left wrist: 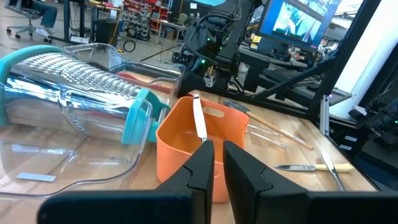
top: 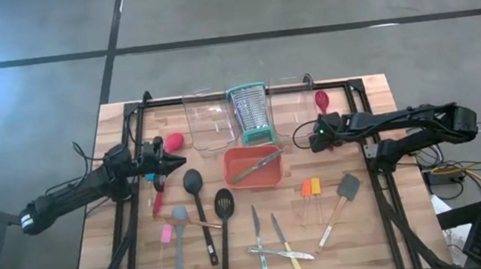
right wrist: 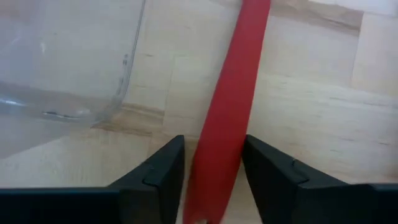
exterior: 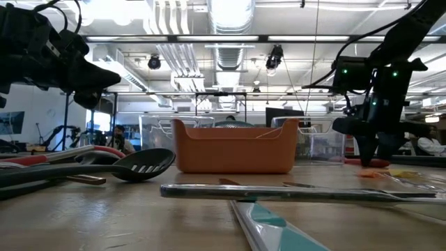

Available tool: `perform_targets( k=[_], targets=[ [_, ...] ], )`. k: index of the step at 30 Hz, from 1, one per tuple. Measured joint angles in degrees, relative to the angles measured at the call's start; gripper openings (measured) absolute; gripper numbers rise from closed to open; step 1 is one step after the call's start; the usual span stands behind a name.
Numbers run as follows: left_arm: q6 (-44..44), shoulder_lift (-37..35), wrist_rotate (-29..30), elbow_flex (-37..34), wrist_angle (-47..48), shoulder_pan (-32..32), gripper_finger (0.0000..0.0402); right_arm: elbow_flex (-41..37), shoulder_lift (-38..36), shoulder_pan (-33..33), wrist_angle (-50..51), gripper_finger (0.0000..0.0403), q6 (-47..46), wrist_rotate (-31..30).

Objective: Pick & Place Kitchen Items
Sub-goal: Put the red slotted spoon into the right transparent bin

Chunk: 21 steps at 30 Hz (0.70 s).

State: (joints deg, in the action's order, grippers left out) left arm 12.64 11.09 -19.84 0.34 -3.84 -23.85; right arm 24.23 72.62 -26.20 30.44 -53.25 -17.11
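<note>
The red spoon (top: pixel 321 101) lies on the table at the far right, beside a clear bin (right wrist: pixel 62 56). My right gripper (right wrist: pixel 212 168) is open and points down, with one finger on each side of the spoon's handle (right wrist: pixel 230 112). It also shows in the high view (top: pixel 315 135). My left gripper (left wrist: pixel 218 163) is shut and empty. It hovers left of the orange tray (top: pixel 254 167) and points toward it. A metal utensil (top: pixel 257 164) lies in the tray. Black spoons (top: pixel 194 182), a slotted turner (top: pixel 223 204), knives (top: pixel 278 233) and spatulas (top: pixel 346 188) lie on the near half. My right gripper comes from above, its fingers (right wrist: pixel 165 168) across the red spoon's handle (right wrist: pixel 217 155), which lies flat on the table. The fingers stand close against the handle's two sides. I cannot tell whether they touch it.
The steel grater with teal rims (top: pixel 250 114) stands at the far middle between two clear bins (top: pixel 208 120). A pink-headed tool (top: pixel 173 142) lies just beyond my left gripper. An orange-headed and a yellow-headed tool lie right of the tray. A black frame (top: pixel 368 152) runs along the table's sides.
</note>
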Motion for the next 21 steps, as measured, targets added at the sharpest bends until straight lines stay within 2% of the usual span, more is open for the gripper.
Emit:
perform_targets(
  k=[6,13,21],
  targets=[
    [0.0,0.0,0.0,0.0,0.0,-0.01,0.0036,-0.02,-0.02,0.0,0.14,0.0081,-0.91,-0.24],
    [0.0,-0.01,0.0,0.0,-0.02,0.01,0.0038,-0.09,-0.59,0.0,0.5,0.0081,-2.11,-0.37],
    [0.0,0.0,0.0,0.0,0.0,0.01,0.0037,-0.55,-6.03,-0.1,5.46,0.0081,-4.45,-0.94]
  ],
)
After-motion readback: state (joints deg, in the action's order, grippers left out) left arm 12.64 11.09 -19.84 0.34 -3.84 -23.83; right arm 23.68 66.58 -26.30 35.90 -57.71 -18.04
